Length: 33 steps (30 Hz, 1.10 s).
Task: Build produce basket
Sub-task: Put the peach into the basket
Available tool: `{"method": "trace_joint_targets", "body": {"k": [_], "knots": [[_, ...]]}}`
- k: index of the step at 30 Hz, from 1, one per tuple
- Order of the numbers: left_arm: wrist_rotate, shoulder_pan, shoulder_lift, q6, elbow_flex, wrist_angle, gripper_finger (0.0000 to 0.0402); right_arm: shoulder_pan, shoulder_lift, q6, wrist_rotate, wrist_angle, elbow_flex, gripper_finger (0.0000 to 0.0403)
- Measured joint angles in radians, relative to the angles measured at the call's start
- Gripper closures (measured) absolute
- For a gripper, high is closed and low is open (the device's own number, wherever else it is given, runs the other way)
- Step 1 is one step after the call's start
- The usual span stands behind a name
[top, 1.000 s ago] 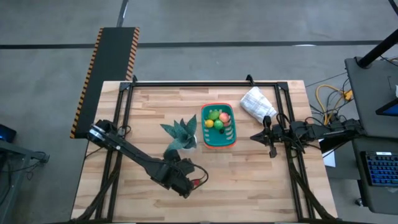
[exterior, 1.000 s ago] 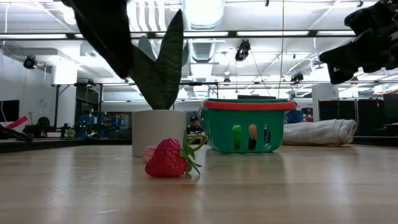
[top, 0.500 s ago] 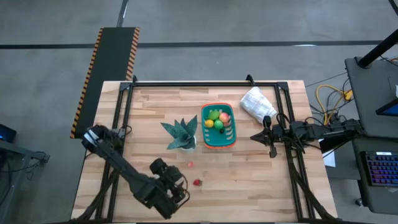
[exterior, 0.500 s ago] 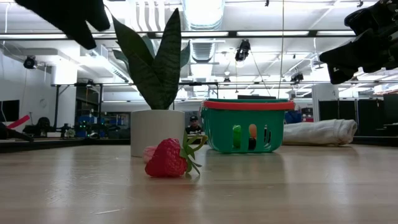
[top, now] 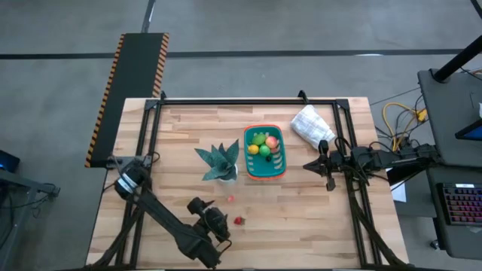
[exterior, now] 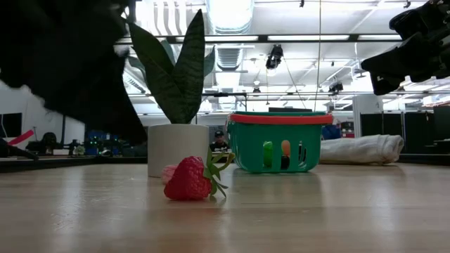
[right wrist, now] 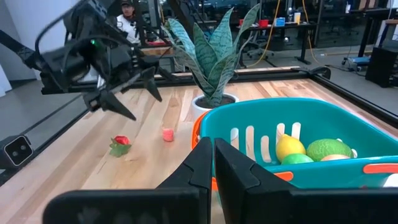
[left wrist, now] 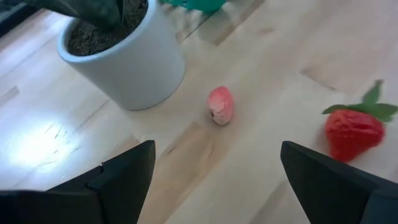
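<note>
The teal basket with an orange band stands on the table right of centre. It holds green, yellow and orange toy produce. A red toy strawberry lies on its side on the wood near the near edge, and shows again in the low view. A small pink piece lies between the strawberry and the plant pot. My left gripper hovers open just left of the strawberry and touches nothing. My right gripper waits shut, right of the basket.
A spiky-leaved plant in a white pot stands left of the basket. A white cloth lies at the far right. A black frame runs along the table's far and side edges. Bare wood spreads along the near right.
My left arm has swung back from over the strawberry toward the table's near-left, and its gripper now sits lower. The pink piece, hidden under the arm before, now shows. The strawberry and the basket have stayed where they were.
</note>
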Motion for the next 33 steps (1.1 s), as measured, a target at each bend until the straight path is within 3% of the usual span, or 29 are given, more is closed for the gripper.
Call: {"method": "trace_joint_targets", "body": {"k": [9,18,24,33], "knots": [[-0.082,0.007,0.050,-0.094,-0.062,0.098,0.0072,0.000,0.000,0.000,0.000,0.000,0.000,0.0394],[-0.092,0.034,0.045,-0.132,-0.169,0.206,0.0105,0.000,-0.001,0.000,0.000,0.000,0.000,0.0394],[-0.102,0.040,0.045,-0.034,-0.194,0.335,0.0114,0.000,0.000,0.000,0.000,0.000,0.000,0.0394],[-0.111,0.070,0.044,0.092,-0.192,0.370,0.0114,0.000,0.000,0.000,0.000,0.000,0.000,0.0394]]}}
